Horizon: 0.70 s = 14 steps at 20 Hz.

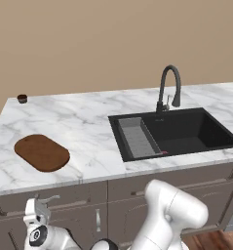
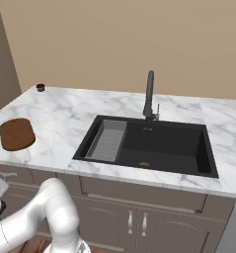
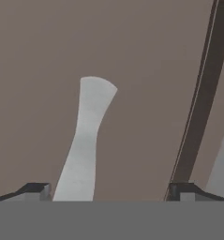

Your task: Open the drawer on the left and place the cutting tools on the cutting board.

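The drawer (image 1: 71, 194) sits under the left end of the counter, its front flush with the cabinet fronts. In the hand view its grey-brown front (image 3: 146, 70) is very close, and one end of its silver handle (image 3: 87, 140) rises between my fingertips, nearer the left one. My gripper (image 3: 111, 192) is open with nothing held; from the left base it hangs low in front of the drawer (image 1: 41, 201). The dark-brown cutting board (image 1: 42, 152) (image 2: 17, 133) lies bare on the marble counter above. The cutting tools are out of view.
A black sink (image 1: 186, 132) with a grey rack (image 1: 137, 136) and a dark faucet (image 1: 166, 90) takes the counter's right half. A tiny brown cup (image 1: 22, 98) stands at the far left corner. Cabinet doors with vertical handles (image 1: 98, 219) are below the drawer row.
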Motion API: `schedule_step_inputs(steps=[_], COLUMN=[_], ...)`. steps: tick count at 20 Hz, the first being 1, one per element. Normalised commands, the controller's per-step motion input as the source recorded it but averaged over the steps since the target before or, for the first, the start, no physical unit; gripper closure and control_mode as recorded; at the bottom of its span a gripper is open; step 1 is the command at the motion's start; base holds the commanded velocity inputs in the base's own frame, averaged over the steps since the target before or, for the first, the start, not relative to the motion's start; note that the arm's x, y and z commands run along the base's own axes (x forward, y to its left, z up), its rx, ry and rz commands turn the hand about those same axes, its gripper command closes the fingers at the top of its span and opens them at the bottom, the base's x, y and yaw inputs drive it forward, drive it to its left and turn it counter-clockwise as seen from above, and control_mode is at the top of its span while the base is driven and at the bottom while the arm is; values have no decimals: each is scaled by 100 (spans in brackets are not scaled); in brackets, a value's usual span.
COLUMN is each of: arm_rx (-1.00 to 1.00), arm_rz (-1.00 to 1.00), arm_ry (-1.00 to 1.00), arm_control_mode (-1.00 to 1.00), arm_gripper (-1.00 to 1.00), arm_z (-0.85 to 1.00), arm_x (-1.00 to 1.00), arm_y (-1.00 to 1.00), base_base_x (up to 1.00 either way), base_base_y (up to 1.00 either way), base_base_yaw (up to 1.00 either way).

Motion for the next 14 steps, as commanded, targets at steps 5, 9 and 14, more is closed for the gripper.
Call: schedule_step_inputs(steps=[5, 9, 14], arm_rx=[0, 0, 0], arm_rz=[0, 0, 1], arm_ry=[-26, -25, -31], arm_control_mode=[-100, -100, -100], arm_gripper=[100, 100, 100], arm_z=[-2, 0, 0], arm_x=[0, 0, -5], arm_y=[22, 22, 18], base_base_x=[0, 0, 0], base_base_y=[0, 0, 0], base_base_yaw=[0, 0, 0])
